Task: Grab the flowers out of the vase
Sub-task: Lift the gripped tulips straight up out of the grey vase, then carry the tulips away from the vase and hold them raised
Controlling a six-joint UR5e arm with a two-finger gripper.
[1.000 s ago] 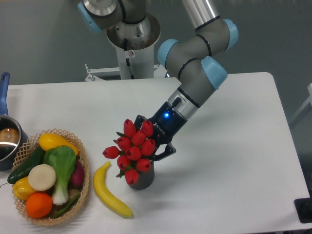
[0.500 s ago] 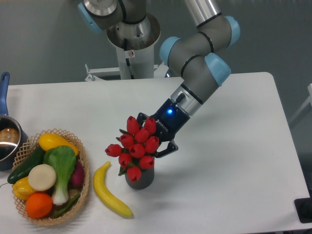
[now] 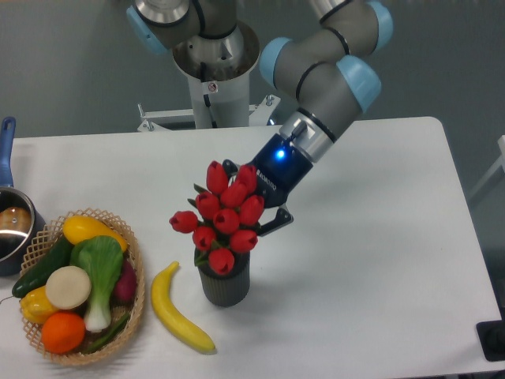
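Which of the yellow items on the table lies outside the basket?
The banana: it lies on the bare table between the wicker basket and the vase. The other yellow pieces sit inside the basket.

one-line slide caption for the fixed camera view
Tool shut on red flowers, bunch partly raised above the grey vase.
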